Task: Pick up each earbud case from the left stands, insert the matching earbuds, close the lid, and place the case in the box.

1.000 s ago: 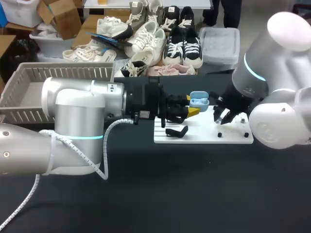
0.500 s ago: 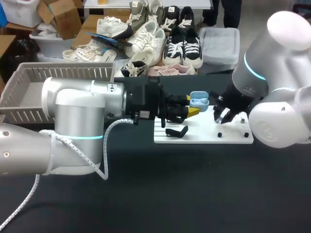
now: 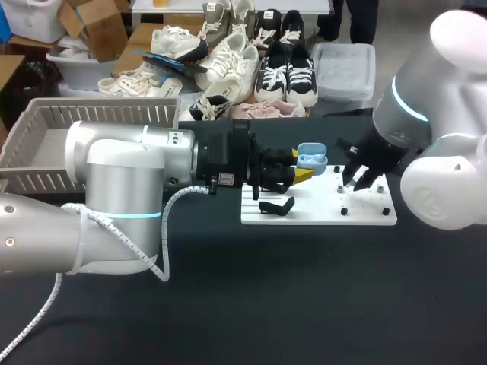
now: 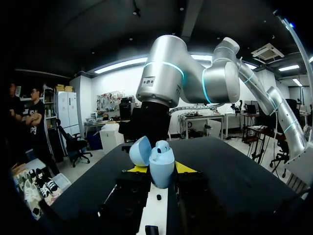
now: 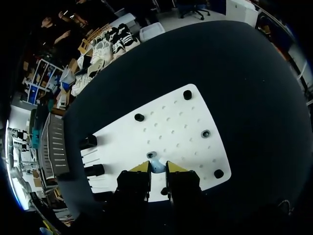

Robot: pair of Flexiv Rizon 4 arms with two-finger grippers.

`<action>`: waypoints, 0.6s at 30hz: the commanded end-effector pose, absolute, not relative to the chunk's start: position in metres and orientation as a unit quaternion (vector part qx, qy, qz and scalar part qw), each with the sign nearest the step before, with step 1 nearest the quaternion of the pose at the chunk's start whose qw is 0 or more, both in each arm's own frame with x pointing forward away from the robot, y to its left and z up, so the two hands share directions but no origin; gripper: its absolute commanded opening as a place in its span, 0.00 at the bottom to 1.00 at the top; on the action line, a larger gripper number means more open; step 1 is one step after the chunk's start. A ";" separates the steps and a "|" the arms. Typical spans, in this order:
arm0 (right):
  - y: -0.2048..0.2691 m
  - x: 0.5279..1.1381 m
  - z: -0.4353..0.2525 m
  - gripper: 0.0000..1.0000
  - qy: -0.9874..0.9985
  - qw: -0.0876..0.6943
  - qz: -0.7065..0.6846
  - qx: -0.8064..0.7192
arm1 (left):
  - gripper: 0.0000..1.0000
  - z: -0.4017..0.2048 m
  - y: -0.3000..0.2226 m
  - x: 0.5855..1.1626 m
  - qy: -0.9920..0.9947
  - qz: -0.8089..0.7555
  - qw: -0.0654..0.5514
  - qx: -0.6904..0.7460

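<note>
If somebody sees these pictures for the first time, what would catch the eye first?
The light-blue case stands out most: the left gripper holds it with its lid open, near the middle of the table. Next comes the right gripper, above the white board, with a small light-blue earbud pinched between its yellow tips.

Robotics lab: left arm (image 3: 114,171), right arm (image 3: 449,179), pegboard (image 3: 319,214).

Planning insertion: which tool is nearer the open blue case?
Left. The left tool is shut on the blue case; the right tool, shut on an earbud, sits apart over the white board.
</note>
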State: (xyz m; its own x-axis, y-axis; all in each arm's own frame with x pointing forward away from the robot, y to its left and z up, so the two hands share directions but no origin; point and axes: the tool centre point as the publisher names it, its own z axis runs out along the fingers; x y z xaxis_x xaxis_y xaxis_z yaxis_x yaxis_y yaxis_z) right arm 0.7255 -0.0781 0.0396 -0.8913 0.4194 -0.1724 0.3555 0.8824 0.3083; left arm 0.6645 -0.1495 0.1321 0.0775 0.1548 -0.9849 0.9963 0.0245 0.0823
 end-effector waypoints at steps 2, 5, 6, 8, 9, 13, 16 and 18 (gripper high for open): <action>-0.085 0.708 0.051 0.00 0.965 0.128 0.124 0.192 | 0.00 0.131 -0.150 0.663 0.525 -0.430 0.490 0.547; -0.089 0.703 0.056 0.00 0.968 0.130 0.121 0.180 | 0.00 0.131 -0.150 0.663 0.525 -0.430 0.490 0.547; -0.090 0.701 0.057 0.00 0.968 0.128 0.134 0.172 | 0.00 0.131 -0.150 0.663 0.525 -0.430 0.490 0.547; -0.094 0.697 0.061 0.00 0.969 0.128 0.140 0.158 | 0.00 0.131 -0.150 0.663 0.525 -0.430 0.490 0.547; -0.095 0.694 0.063 0.00 0.971 0.131 0.133 0.152 | 0.00 0.131 -0.150 0.663 0.525 -0.430 0.490 0.547; -0.101 0.681 0.073 0.00 0.976 0.141 0.120 0.111 | 0.00 0.131 -0.150 0.663 0.525 -0.430 0.490 0.547; -0.104 0.670 0.080 0.00 0.981 0.146 0.107 0.073 | 0.00 0.131 -0.150 0.663 0.525 -0.430 0.490 0.547; -0.106 0.663 0.083 0.00 0.983 0.147 0.102 0.050 | 0.00 0.131 -0.150 0.663 0.525 -0.430 0.490 0.547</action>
